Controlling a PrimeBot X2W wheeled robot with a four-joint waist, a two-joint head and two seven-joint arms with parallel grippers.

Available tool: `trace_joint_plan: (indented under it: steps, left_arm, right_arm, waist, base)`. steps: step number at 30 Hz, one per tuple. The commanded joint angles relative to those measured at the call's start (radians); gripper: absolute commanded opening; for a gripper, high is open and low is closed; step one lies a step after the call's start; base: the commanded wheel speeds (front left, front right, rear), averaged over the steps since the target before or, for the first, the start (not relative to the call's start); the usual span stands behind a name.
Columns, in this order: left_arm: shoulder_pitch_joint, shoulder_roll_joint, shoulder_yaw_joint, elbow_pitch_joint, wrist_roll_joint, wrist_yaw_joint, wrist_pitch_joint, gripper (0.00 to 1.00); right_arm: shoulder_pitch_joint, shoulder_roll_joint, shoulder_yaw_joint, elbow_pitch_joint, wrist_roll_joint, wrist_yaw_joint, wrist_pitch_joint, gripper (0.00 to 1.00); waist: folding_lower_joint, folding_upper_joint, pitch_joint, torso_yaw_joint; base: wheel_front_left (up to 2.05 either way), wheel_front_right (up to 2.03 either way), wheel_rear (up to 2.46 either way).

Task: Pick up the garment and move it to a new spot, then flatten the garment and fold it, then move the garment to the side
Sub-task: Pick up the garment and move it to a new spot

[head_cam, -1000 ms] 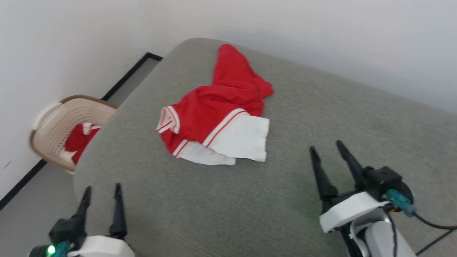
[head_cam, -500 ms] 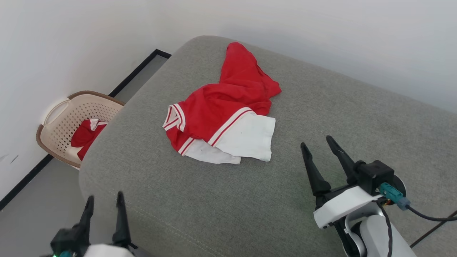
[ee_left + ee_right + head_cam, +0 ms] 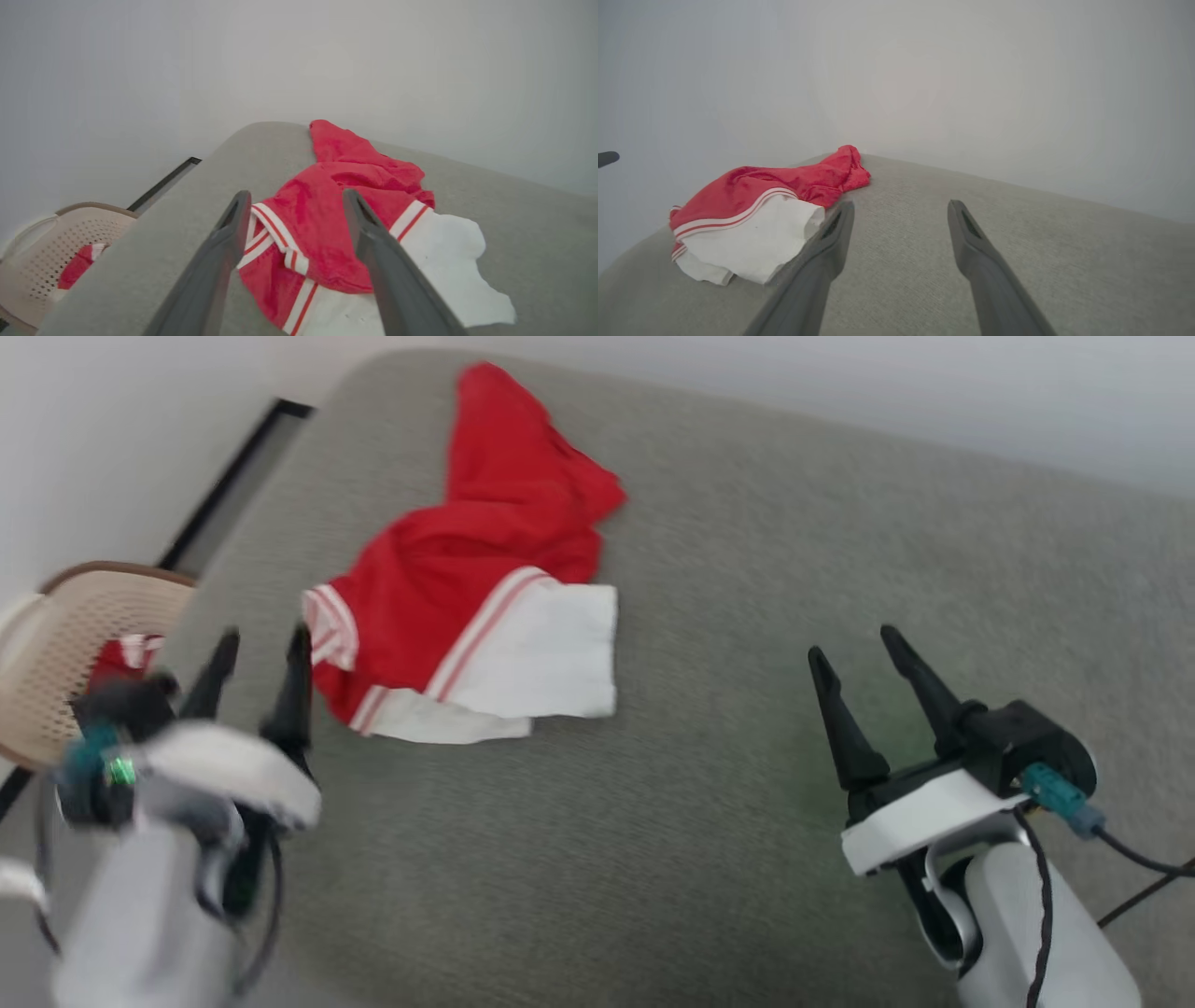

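Note:
The garment (image 3: 467, 588) lies crumpled on the grey cushion, red body bunched toward the far edge, white sleeve spread at the near side, striped trim showing. Its printed characters are hidden. My left gripper (image 3: 261, 649) is open, raised just left of the garment's striped edge; along its fingers the garment (image 3: 327, 233) sits straight ahead. My right gripper (image 3: 854, 649) is open with nothing between its fingers, well to the right of the garment (image 3: 761, 210).
The grey cushion (image 3: 747, 616) spreads wide to the right of the garment, against a white wall. A beige perforated laundry basket (image 3: 56, 653) stands on the floor at the cushion's left, holding another red-and-white cloth (image 3: 121, 658).
The head camera has shifted, moving the whole scene left and up. My left arm has come forward to beside the garment's left edge. The garment lies as before.

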Motion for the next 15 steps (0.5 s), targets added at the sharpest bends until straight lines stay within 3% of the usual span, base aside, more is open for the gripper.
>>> trace_joint_plan:
  steps: [1, 5, 9, 15]
  left_arm:
    - [-0.072, 0.06, -0.041, 0.045, -0.097, -0.003, 0.068, 1.0]
    - [-0.197, 0.182, -0.155, 0.125, -0.356, -0.004, 0.286, 1.0]
    - [-0.259, 0.286, -0.202, 0.155, -0.594, -0.004, 0.496, 1.0]
    - [-0.298, 0.377, -0.262, 0.167, -0.784, -0.004, 0.755, 1.0]
  right_arm:
    - [-0.026, -0.007, -0.001, -0.007, -0.013, 0.0, -0.005, 1.0]
    - [-0.057, -0.005, -0.01, -0.016, -0.02, 0.0, -0.005, 1.0]
    - [-0.077, 0.005, -0.021, -0.021, -0.023, 0.0, -0.005, 1.0]
    - [-0.098, 0.008, -0.034, -0.04, -0.032, 0.0, -0.005, 1.0]
  waist:
    - [0.0, 0.0, 0.095, -0.086]
    - [0.0, 0.0, 0.148, -0.135]
    - [0.0, 0.0, 0.18, -0.176]
    - [0.0, 0.0, 0.234, -0.214]
  base:
    - [0.0, 0.0, 0.0]
    - [0.0, 0.0, 0.0]
    - [0.0, 0.0, 0.0]
    - [0.0, 0.0, 0.0]
